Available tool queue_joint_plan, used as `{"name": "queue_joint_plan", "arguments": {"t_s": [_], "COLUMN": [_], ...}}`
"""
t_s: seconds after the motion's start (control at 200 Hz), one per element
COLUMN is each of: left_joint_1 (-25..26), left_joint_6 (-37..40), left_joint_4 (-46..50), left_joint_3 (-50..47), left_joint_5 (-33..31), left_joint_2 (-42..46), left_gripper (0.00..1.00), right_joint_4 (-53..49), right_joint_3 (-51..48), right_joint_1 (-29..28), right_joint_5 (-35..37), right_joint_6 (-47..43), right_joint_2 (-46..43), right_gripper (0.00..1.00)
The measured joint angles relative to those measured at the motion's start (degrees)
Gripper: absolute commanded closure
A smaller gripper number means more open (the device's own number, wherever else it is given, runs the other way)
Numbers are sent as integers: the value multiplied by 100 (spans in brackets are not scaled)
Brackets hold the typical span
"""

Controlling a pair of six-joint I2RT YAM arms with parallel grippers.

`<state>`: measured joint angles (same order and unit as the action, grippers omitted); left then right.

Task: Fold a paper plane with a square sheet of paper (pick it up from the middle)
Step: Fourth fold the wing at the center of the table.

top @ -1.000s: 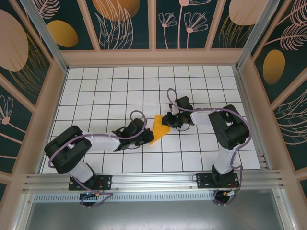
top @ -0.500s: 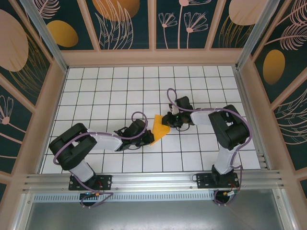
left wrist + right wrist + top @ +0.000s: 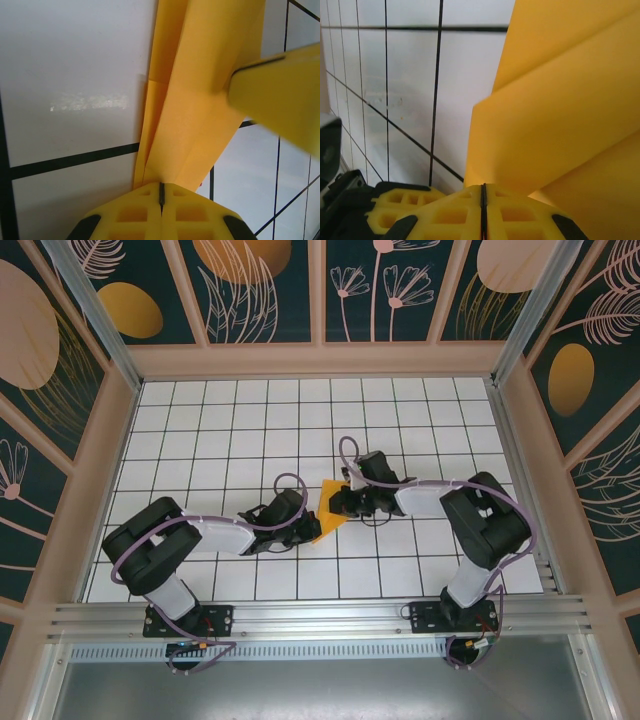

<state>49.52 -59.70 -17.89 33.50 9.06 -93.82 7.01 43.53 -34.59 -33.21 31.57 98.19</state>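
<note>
Mid-fold, by my reading: the creased square sheet of paper (image 3: 328, 515) sits mid-table; left gripper (image 3: 304, 526) pinches its 7 o'clock corner, right gripper (image 3: 340, 503) its 3 o'clock edge; next, probably, flattening the crease.

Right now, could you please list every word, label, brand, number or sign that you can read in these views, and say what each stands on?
None: there is no readable text in these views.
The folded orange-yellow paper is plain, with creases and no print.
The white table carries black grid lines and no numbers.
The dark wall panels bear painted ovals and plants, no lettering.
</note>
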Motion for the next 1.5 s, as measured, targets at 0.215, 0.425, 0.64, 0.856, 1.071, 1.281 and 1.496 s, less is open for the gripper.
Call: {"name": "queue_joint_plan", "arguments": {"t_s": [0.215, 0.425, 0.64, 0.856, 1.071, 1.281, 1.496], "left_joint_1": [0, 0, 0, 0, 0, 0, 0], "left_joint_6": [0, 11, 114, 111, 87, 83, 22], "left_joint_4": [57, 114, -164, -289, -267, -249, -227], "left_joint_3": [31, 70, -46, -52, -92, -92, -90], "left_joint_5": [-13, -9, 15, 101, 98, 101, 101], "left_joint_2": [0, 4, 199, 131, -31, -33, -33], "left_gripper": [100, 100, 97, 100, 100, 100, 100], "right_joint_4": [61, 57, 55, 50, 52, 48, -90], "right_joint_3": [-11, -9, 4, 13, 13, 20, 118], "right_joint_1": [-118, -120, -120, -120, -138, -203, -153], "right_joint_5": [-155, -201, -201, -205, -240, -170, -157], "right_joint_6": [15, 2, -15, -17, -17, -26, -175], "right_joint_2": [142, 339, 365, 365, 365, 365, 417], "right_gripper": [91, 91, 92, 92, 91, 92, 92]}}
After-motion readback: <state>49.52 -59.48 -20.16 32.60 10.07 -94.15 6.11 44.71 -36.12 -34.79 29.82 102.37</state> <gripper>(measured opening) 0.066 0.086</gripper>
